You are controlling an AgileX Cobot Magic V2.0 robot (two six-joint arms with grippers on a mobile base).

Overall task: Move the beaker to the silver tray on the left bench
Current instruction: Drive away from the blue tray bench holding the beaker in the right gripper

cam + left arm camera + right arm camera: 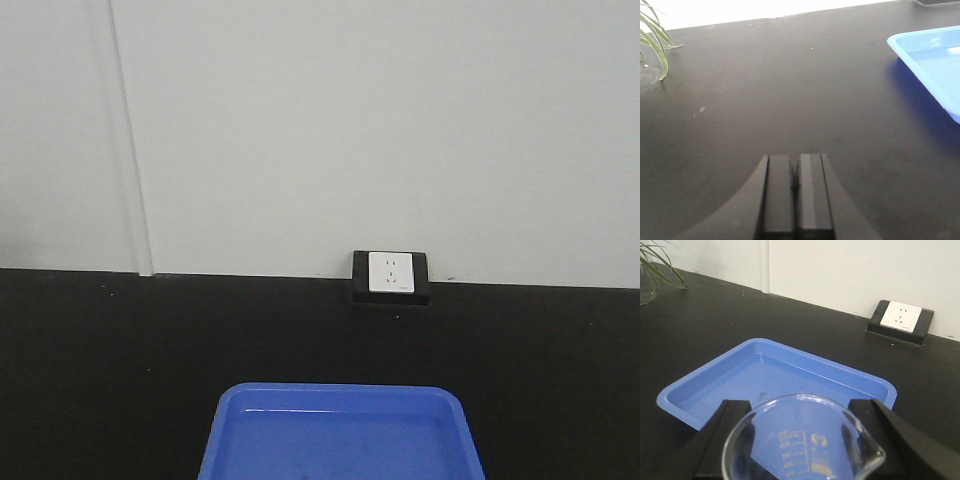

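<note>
In the right wrist view the small clear beaker (802, 440) with white graduation marks sits between my right gripper's (800, 412) two black fingers, which press on its sides. It is held on the near side of a blue plastic tray (705, 377). My left gripper (795, 167) is shut and empty, its pads together, low over the matte black bench top (790, 80). The silver tray is out of view in every frame.
The blue tray also shows at the bottom of the front view (340, 400) and at the right edge of the left wrist view (930, 55). A white wall socket (391, 275) sits at the back wall. Green plant leaves (655, 35) hang at the bench's far left.
</note>
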